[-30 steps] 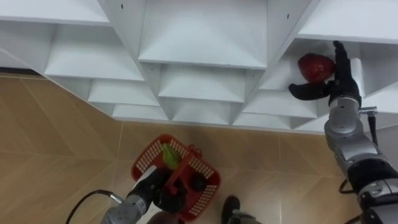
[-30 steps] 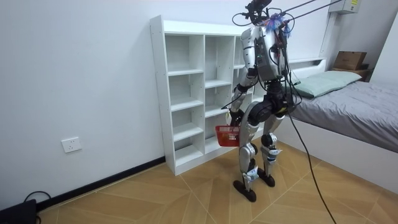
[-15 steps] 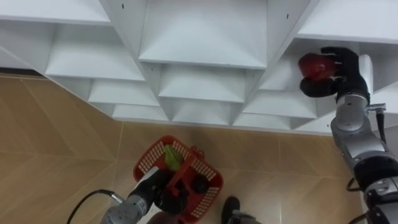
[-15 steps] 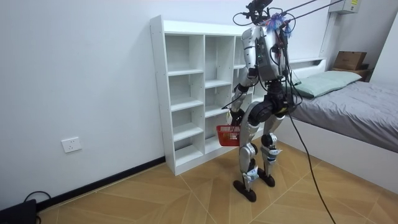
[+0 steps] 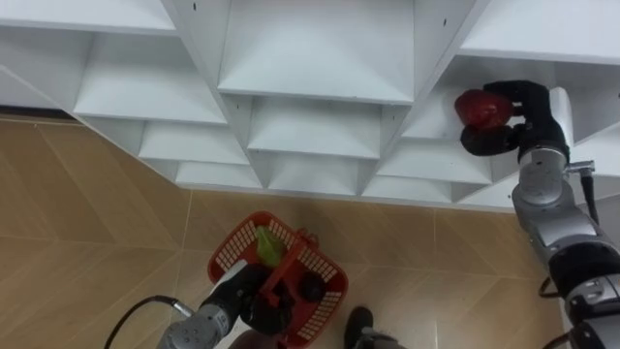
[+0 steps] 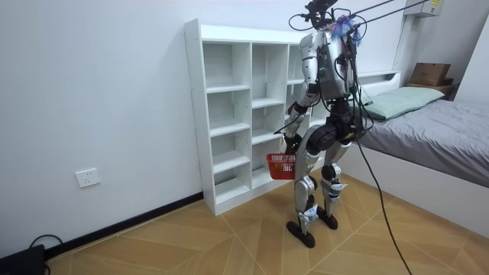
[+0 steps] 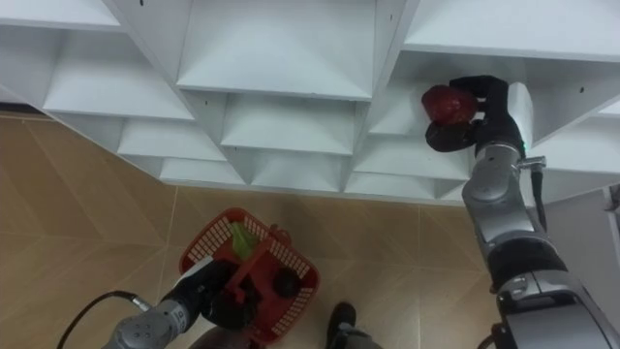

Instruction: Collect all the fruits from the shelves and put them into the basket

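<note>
The robot stands close before the shelf unit, between it and a bed on the room view's right. Far right in the eye views, the right hand reaches into a compartment of the right column, its fingers curled round a fruit inside it. Near and left of centre, over the floor, the basket hangs from the left hand, which clasps its handle. Two things lie in it: a pointed fruit at the far side and a round fruit nearer, to the right.

Open-fronted shelf cubbies, dividers between; right hand, red fruit inside one; red basket well below
</note>
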You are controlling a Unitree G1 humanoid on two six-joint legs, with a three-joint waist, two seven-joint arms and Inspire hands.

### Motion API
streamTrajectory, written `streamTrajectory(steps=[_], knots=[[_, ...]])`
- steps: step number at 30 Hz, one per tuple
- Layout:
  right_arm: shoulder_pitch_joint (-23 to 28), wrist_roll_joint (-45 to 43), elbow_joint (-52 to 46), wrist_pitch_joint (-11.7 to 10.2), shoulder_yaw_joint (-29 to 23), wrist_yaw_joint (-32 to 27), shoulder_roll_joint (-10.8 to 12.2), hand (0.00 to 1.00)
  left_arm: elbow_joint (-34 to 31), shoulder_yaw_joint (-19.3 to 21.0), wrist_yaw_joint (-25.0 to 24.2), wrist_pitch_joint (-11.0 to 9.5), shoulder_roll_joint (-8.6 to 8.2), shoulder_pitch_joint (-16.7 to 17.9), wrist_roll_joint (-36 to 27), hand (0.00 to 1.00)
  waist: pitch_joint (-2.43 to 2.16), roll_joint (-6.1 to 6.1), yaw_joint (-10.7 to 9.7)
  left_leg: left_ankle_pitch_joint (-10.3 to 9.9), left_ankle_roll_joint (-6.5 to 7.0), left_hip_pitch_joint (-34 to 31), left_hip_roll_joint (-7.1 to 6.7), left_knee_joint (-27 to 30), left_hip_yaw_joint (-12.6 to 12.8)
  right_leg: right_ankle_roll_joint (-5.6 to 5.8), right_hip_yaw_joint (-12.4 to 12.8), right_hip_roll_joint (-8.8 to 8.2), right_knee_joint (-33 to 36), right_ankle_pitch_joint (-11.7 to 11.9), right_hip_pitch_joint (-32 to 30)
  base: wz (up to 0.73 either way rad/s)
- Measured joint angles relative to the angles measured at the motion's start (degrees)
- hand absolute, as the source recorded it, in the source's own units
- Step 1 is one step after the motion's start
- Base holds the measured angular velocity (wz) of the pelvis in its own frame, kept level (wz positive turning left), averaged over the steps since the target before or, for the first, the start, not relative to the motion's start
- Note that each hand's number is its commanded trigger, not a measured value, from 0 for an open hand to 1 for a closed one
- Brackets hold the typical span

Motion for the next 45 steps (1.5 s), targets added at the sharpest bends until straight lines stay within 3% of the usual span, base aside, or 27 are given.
streamTrajectory(steps=[14,25,31,40,45], knots=[[-0.2,2.0,0.0,0.2,0.1,0.7,0.4,1.0,0.3,-0.1,0.0,0.0,0.04,-0.2,-0.3,1.0,0.01,-0.01,0.0,0.0,-0.02,0.4,0.09,-0.3,0.1,0.01,0.3,0.51,-0.8,0.7,0.6,-0.01],[0.0,1.3,-0.4,-0.2,3.8,0.9,1.1,1.0,2.2,-0.2,0.0,-0.1,0.22,-1.5,-0.4,1.0,0.12,0.26,0.1,0.0,-0.03,1.4,0.41,-0.6,0.5,0.0,0.3,1.01,-2.3,1.2,1.9,0.0],[0.8,1.1,-0.7,-2.1,3.8,3.1,2.2,1.0,2.5,0.2,1.0,-0.7,-0.17,-1.6,-0.4,1.0,-0.01,1.08,0.0,0.1,-0.06,3.0,0.97,-2.1,0.8,0.14,0.3,1.54,-4.0,1.8,3.7,-0.03],[9.1,-1.4,-11.6,-3.6,4.0,5.6,2.8,1.0,3.5,0.4,2.0,-1.9,-0.48,-1.9,-0.5,1.0,-0.37,1.78,-0.7,0.1,-0.07,3.0,1.18,-2.1,1.3,0.11,0.2,1.67,-4.7,1.8,3.9,0.0],[12.6,-3.7,-13.9,-4.0,4.7,8.2,3.7,1.0,5.1,0.4,2.3,-2.1,-0.67,-2.3,-0.5,1.0,-0.99,2.67,-2.0,0.1,-0.05,4.1,1.1,-2.0,1.7,0.12,0.8,1.63,-4.3,1.8,4.6,-0.03]])
